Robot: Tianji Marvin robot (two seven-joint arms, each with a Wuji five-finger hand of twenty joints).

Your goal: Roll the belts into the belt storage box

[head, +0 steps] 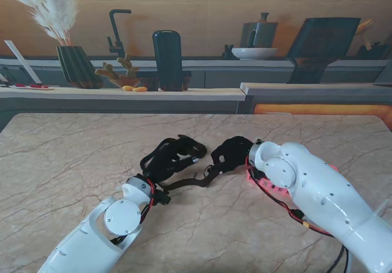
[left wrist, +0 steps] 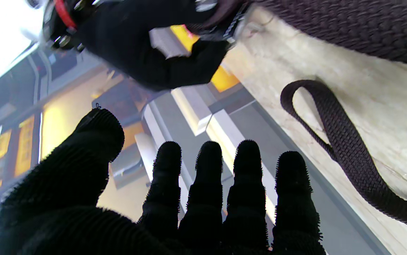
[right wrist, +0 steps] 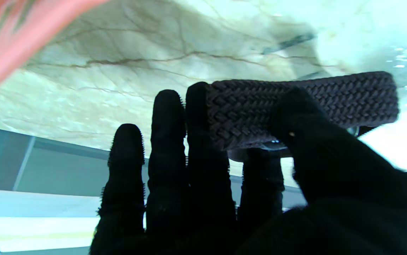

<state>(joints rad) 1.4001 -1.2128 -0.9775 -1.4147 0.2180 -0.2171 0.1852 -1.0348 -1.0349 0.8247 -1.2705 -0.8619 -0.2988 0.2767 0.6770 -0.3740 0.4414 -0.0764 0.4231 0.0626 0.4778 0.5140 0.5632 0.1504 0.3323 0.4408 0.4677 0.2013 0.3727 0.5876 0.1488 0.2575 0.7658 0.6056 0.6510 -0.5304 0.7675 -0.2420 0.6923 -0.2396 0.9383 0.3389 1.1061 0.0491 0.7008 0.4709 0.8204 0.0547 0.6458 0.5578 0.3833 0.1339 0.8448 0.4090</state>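
The stand camera looks down from above the shoulders onto the marble table (head: 73, 163), facing the back counter (head: 122, 93), with both arms rising from its near corners. The left wrist camera sits close behind the left hand (left wrist: 175, 202), looking along its fingers past the table edge toward the counter; it is turned so the tabletop runs along one side. The right wrist camera looks along the right hand (right wrist: 224, 184) at very close range, the marble filling its upper part. All three views share the woven belt (head: 190, 182), though its full path is probably only clear in the stand view.
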